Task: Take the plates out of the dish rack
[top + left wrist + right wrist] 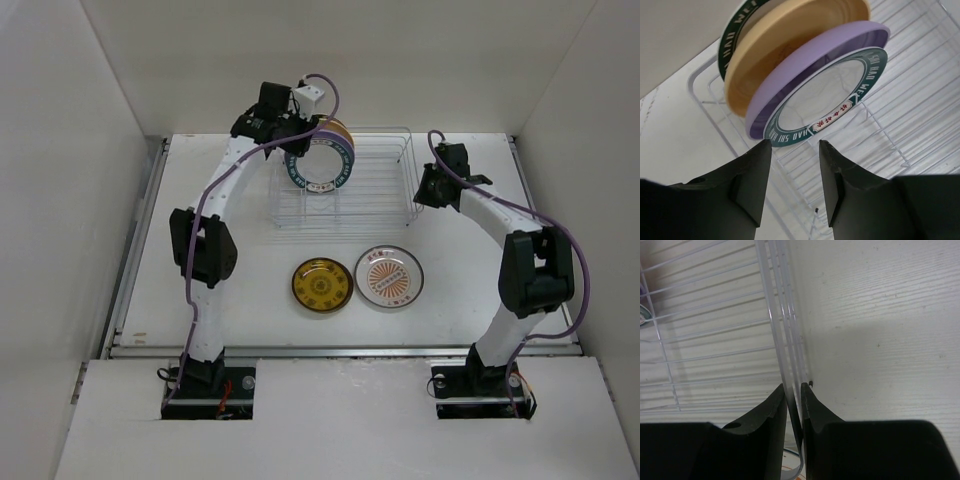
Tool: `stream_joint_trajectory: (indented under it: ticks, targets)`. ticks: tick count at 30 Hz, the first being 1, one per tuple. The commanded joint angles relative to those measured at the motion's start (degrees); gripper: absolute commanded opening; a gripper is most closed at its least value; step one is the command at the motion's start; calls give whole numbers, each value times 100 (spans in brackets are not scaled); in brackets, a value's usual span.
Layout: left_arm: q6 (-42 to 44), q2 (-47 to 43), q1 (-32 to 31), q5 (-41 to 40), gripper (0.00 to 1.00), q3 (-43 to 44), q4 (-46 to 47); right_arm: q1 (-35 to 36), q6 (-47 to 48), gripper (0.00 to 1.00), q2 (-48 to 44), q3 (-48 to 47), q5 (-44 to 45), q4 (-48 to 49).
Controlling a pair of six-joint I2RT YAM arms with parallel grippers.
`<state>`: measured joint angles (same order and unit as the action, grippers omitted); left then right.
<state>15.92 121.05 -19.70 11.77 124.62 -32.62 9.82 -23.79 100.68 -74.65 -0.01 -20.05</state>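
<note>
- Table (455,300): rack sits on the far half, two plates lie flat in front of it.
- Dish rack (375,180): plates stand on edge at its left end. My right gripper (793,387) is pinched shut on the wire rim at its right end.
- Pale yellow plate (785,55), lavender plate (805,65), teal-rimmed plate (830,90): packed close, teal one nearest my left wrist.
- Sunburst plate (389,277), dark-gold plate (322,285): side by side, dark-gold on the left.
- My left gripper (795,144): jaws partly open, holding nothing, tips just short of the teal plate's rim.
</note>
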Motion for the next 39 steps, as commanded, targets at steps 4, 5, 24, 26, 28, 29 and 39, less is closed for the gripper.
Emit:
stream_joint_trajectory:
  ticks: [4,5,24,26,28,29,39]
  targets:
    - [658,32,63,247,39,1,291,19,-38,23,92,-339,-131,204]
    - [597,102,63,247,39,1,344,19,-38,23,153,-339,-131,143]
    - [333,841,168,53,42,230,792,19,68,21,311,-454,-8,37]
    - [140,1016,169,106,39,387,792,19,68,21,382,-506,-8,37]
    - [25,1069,230,334,33,493,670,19,68,21,443,-506,-8,37]
    - [-27,1148,230,448,29,563,617,19,68,21,496,-506,-8,37]
    - [-204,859,406,729,0,327,564,19,68,21,610,-506,-8,37]
